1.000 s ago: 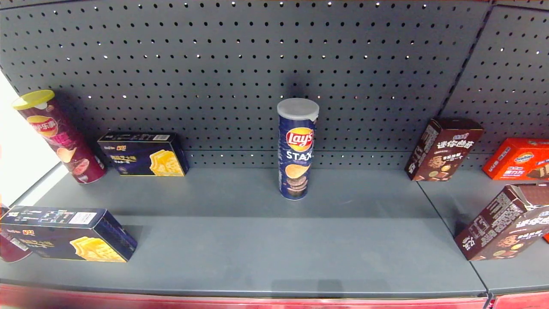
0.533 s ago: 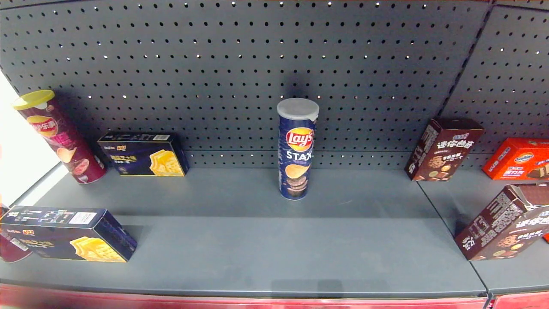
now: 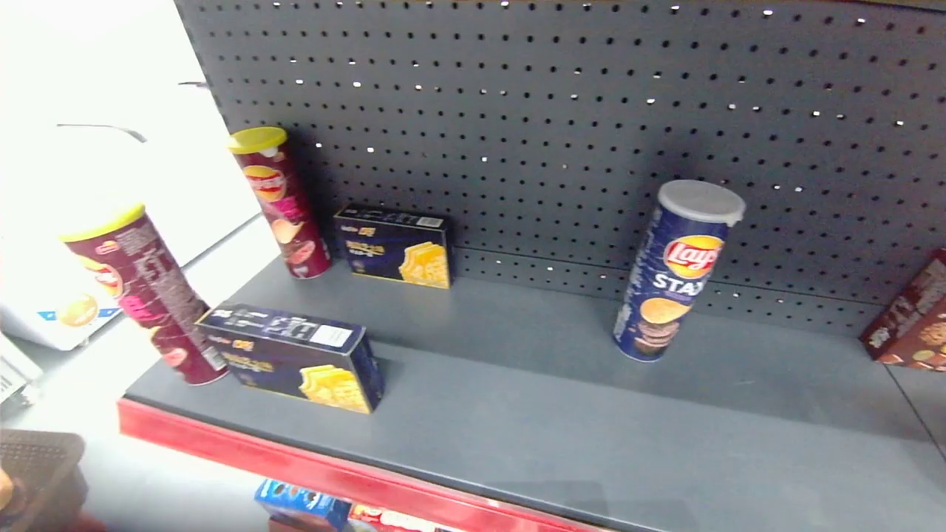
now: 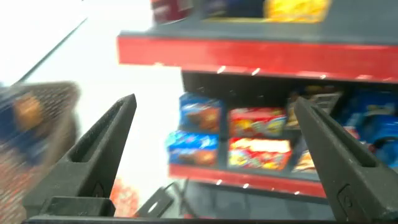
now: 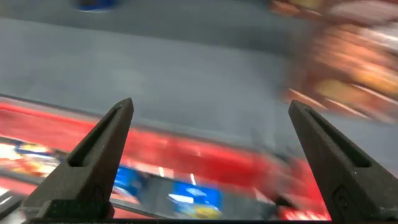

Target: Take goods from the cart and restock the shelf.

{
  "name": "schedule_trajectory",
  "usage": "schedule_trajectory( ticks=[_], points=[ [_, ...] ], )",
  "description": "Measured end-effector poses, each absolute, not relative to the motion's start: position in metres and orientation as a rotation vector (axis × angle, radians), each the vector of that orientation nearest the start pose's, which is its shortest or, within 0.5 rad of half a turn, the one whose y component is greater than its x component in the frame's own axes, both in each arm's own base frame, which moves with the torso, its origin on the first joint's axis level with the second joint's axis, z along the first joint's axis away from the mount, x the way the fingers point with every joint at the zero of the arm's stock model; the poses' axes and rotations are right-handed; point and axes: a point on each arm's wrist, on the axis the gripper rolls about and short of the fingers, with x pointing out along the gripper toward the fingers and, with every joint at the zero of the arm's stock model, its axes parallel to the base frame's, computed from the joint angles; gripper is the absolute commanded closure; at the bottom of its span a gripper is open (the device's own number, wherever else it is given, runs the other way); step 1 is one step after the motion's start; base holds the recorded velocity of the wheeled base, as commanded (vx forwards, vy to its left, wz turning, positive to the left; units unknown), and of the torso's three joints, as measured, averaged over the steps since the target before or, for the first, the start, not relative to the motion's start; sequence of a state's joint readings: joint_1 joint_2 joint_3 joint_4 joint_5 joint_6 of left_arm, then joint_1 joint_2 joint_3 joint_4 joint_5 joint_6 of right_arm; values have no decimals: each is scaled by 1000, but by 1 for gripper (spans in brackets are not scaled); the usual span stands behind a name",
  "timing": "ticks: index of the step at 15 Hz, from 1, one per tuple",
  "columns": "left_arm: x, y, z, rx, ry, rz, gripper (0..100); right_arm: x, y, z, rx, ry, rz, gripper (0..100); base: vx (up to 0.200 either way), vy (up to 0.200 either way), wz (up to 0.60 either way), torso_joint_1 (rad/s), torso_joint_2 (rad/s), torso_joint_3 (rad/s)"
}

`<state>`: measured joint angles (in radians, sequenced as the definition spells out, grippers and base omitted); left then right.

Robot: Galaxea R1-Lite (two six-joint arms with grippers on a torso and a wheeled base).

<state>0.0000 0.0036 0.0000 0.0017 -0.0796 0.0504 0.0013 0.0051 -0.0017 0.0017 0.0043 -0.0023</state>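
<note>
Both were seen wide open, nothing held: left gripper [image 4: 213, 102] and right gripper [image 5: 210, 104], in front of the shelf [image 3: 517, 414]; blue chip can [image 3: 676, 270] was found upright on it, toward its back panel

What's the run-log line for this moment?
left claw: open, empty | right claw: open, empty | blue can: upright on shelf

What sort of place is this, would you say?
Probably a shop aisle: a grey metal shelf with a red front edge, a dark perforated back panel, and packaged snacks such as a blue cylindrical crisp tube with a grey lid.
</note>
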Motion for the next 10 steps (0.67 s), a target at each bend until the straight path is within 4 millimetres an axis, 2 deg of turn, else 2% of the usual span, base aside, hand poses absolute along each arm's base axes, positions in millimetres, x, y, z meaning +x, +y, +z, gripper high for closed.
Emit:
schedule_trajectory(
  ticks=[10],
  points=[
    [-23,-2,75,50,4,-79,0,-23,0,76,-1,5,5,0,0,0,600,2,2,0]
  ],
)
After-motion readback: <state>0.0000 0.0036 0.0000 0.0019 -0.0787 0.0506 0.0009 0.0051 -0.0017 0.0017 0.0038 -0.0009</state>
